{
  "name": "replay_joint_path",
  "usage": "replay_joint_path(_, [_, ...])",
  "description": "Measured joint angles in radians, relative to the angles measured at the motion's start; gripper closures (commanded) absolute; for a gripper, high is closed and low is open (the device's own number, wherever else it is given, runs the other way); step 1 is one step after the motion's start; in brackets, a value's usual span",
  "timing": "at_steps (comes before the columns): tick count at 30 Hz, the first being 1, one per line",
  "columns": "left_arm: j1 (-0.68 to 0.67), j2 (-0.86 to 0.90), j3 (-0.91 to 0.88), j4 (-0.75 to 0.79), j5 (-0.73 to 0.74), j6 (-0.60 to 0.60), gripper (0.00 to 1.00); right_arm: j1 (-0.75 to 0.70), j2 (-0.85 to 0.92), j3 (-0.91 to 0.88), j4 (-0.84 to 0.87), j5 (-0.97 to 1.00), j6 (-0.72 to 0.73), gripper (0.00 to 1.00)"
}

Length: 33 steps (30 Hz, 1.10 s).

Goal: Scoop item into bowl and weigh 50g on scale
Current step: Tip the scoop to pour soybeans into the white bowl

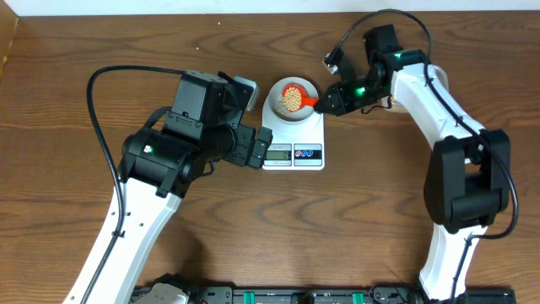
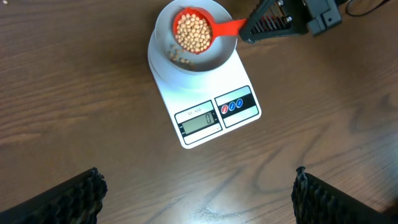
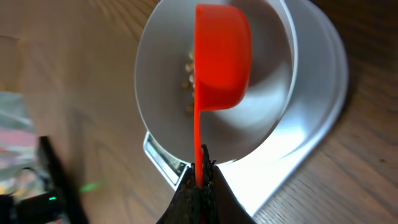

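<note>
The right hand (image 2: 249, 29) is clenched on the handle of a red scoop (image 2: 227, 27), holding it level over the bowl (image 2: 224, 55). The scoop's cup is heaped with soybeans (image 2: 191, 32), and a few more lie loose in the bowl's bottom. The bowl sits on the white kitchen scale (image 2: 205, 99), which rests on the wooden bench (image 2: 74, 93). The left hand (image 1: 260, 147) hangs released, fingers wide apart, just beside the scale's display end.
</note>
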Motion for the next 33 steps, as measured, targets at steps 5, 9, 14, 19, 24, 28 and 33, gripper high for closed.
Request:
replay_joint_path(5, [0.0, 0.0, 0.0, 0.0, 0.0, 0.0, 0.02, 0.042, -0.038, 0.0, 0.0, 0.103, -0.016, 0.99])
replay_joint_path(9, [0.0, 0.0, 0.0, 0.0, 0.0, 0.0, 0.02, 0.079, -0.08, 0.0, -0.002, 0.205, -0.023, 0.99])
replay_joint_path(14, [0.0, 0.0, 0.0, 0.0, 0.0, 0.0, 0.02, 0.126, -0.131, 0.0, -0.002, 0.319, -0.03, 0.99])
replay_joint_path(19, [0.0, 0.0, 0.0, 0.0, 0.0, 0.0, 0.02, 0.172, -0.14, 0.001, -0.003, 0.416, -0.048, 0.99])
replay_joint_path(24, [0.0, 0.0, 0.0, 0.0, 0.0, 0.0, 0.02, 0.211, -0.14, 0.001, -0.003, 0.51, -0.055, 0.99])
replay_joint_path(28, [0.0, 0.0, 0.0, 0.0, 0.0, 0.0, 0.02, 0.24, -0.14, 0.001, -0.003, 0.595, -0.061, 0.99])
replay_joint_path(33, [0.0, 0.0, 0.0, 0.0, 0.0, 0.0, 0.02, 0.276, -0.141, 0.001, -0.002, 0.694, -0.061, 0.99])
